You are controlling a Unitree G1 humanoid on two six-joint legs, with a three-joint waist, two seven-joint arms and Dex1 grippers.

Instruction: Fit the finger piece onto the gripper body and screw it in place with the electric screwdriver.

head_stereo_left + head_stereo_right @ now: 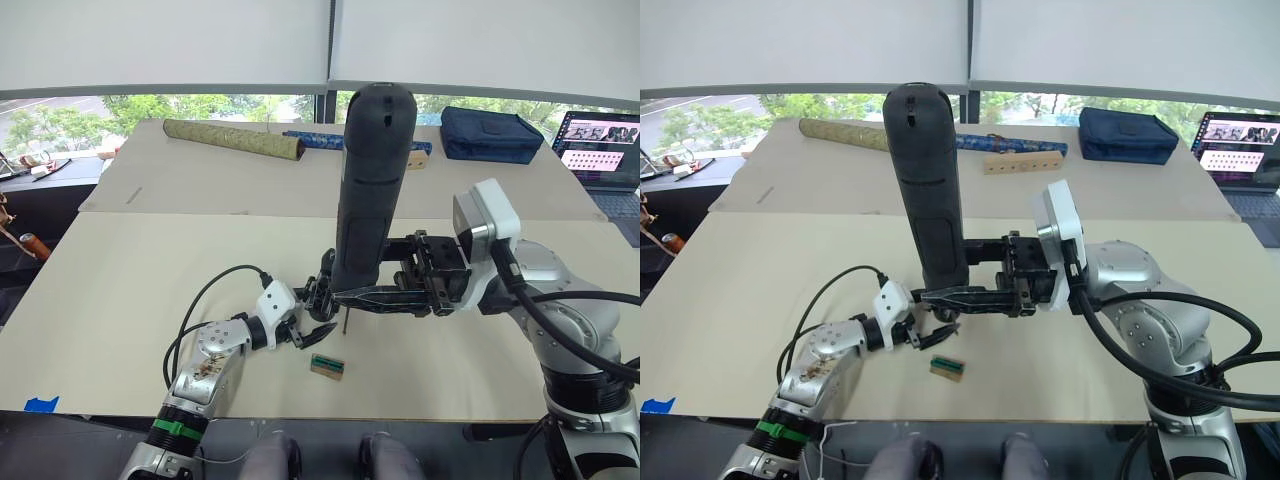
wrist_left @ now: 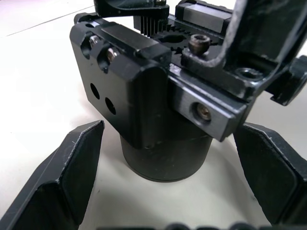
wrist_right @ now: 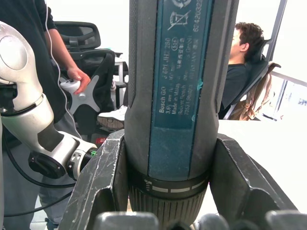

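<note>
1. Gripper body (image 2: 158,115) stood on the tabletop (image 1: 150,280) near its front edge, its rounded cylindrical base down and its bracket fittings and screw heads on top.
2. In the left wrist view it sat between the two fingers (image 2: 62,177) of the left gripper (image 1: 305,325), which were spread apart on either side of the base with tabletop showing in the gaps; no contact could be seen.
3. Whether the finger piece was already on the body could not be told.
4. Upright above the body was the electric screwdriver (image 1: 368,190), rounded end up, with its thin metal bit (image 1: 343,322) pointing down just beside the body.
5. Near its lower end it was pinched by the right gripper (image 1: 345,293), whose long black fingers (image 3: 103,187) pressed against both sides of the barrel just above the ringed collar.
6. A small tan-and-green block (image 1: 327,366) lay on the tabletop just in front of the left gripper, apart from it.
7. Well behind, across the far half of the tabletop, lay an olive-green roll (image 1: 233,138), a blue patterned roll (image 1: 1010,144), a wooden strip with holes (image 1: 1023,162) and a dark blue pouch (image 1: 490,133); a laptop (image 1: 605,150) stood open at the far right.
8. In the right wrist view, one person (image 3: 29,28) stood holding a controller and another (image 3: 240,62) sat in a chair.
</note>
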